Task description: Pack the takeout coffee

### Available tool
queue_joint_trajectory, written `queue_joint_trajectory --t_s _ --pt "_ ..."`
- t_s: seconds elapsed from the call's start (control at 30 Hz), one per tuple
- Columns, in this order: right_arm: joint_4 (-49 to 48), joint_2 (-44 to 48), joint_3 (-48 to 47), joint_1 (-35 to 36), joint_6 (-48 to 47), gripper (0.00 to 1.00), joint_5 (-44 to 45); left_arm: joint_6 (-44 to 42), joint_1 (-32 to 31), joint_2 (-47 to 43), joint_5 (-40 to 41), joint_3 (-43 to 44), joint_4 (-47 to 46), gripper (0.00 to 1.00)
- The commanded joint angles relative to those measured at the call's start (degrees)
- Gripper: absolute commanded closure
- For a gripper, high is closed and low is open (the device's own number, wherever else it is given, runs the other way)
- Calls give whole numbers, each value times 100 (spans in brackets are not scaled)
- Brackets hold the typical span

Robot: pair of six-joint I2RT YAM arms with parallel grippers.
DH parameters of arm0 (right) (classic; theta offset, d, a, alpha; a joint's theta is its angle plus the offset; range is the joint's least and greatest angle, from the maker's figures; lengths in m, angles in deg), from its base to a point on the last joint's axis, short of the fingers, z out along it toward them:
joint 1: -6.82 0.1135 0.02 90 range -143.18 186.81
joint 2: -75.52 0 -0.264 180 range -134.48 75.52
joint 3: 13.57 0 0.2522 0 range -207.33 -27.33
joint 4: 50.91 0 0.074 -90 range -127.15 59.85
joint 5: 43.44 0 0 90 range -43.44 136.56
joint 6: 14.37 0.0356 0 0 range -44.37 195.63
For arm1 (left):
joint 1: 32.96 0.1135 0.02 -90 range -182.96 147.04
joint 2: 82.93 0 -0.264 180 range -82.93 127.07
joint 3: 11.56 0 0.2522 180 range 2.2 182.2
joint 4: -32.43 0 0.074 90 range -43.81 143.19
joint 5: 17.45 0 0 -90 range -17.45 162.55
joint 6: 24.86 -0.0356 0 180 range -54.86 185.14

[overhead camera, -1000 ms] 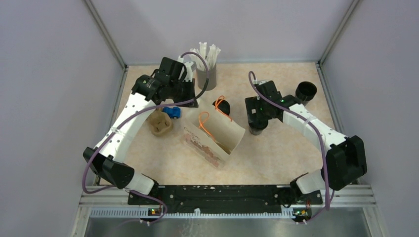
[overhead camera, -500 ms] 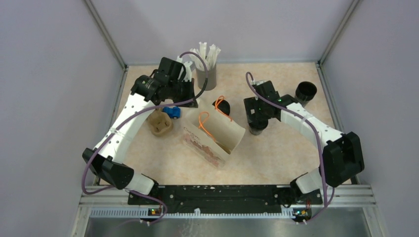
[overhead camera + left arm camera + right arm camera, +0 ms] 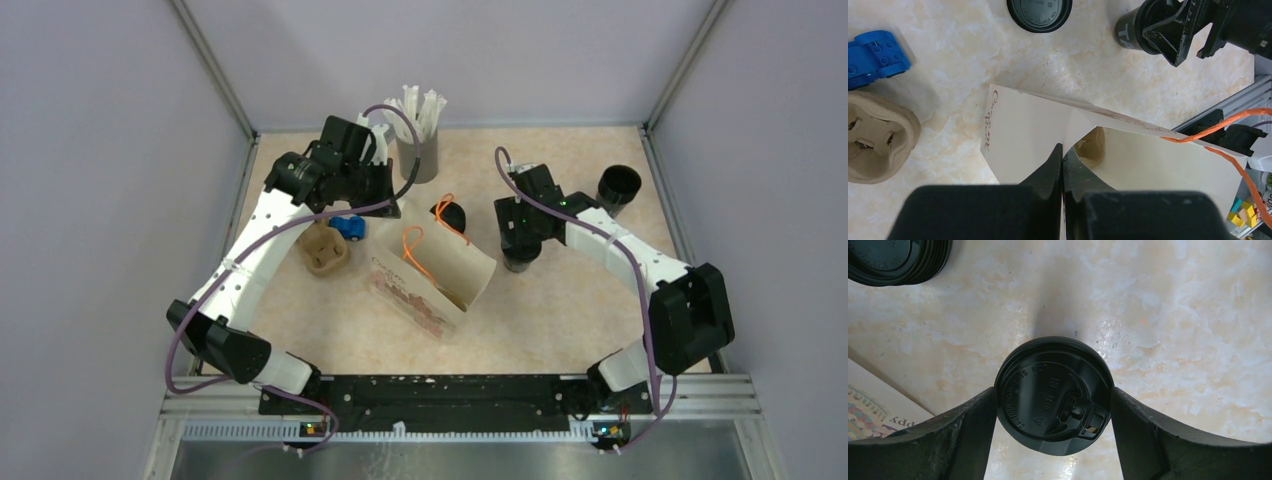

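The takeout coffee point(image 3: 1054, 395) is a black cup with a black sip lid, standing on the table right of the bag; it also shows in the top view point(image 3: 519, 259) and the left wrist view point(image 3: 1133, 31). My right gripper point(image 3: 1054, 401) is closed on it, one finger against each side of the lid. A cream paper bag point(image 3: 440, 272) with orange handles stands upright, mouth held open. My left gripper point(image 3: 1063, 152) is shut on the bag's top edge point(image 3: 1068, 120). A piece of brown cardboard point(image 3: 1093, 147) shows inside the bag.
A stack of black lids point(image 3: 450, 215) lies behind the bag. A second, open black cup point(image 3: 620, 184) stands at back right. A grey holder of white straws point(image 3: 420, 150) stands at the back. A brown cup carrier point(image 3: 325, 250) and a blue toy car point(image 3: 348, 227) lie left of the bag.
My right arm has shifted slightly left with the lidded cup between its fingers. The left arm and the bag have not moved.
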Motion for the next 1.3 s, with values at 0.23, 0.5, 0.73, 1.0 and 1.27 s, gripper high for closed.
queue_joint_trajectory --t_s 0.23,0.5,0.73,1.0,1.27 --pt "-13 88 102 -15 5 20 121 105 28 -294 -3 -62 -160 98" --pt "43 77 31 -15 -18 19 89 123 35 -306 -14 -85 -188 98" --pt "92 81 52 -15 -34 17 32 157 35 -337 -31 -121 -212 98" --pt "120 52 49 -15 -42 16 44 159 36 -337 -25 -121 -208 98" --pt "202 54 60 -6 -34 22 -15 208 36 -372 -77 -149 -259 98"
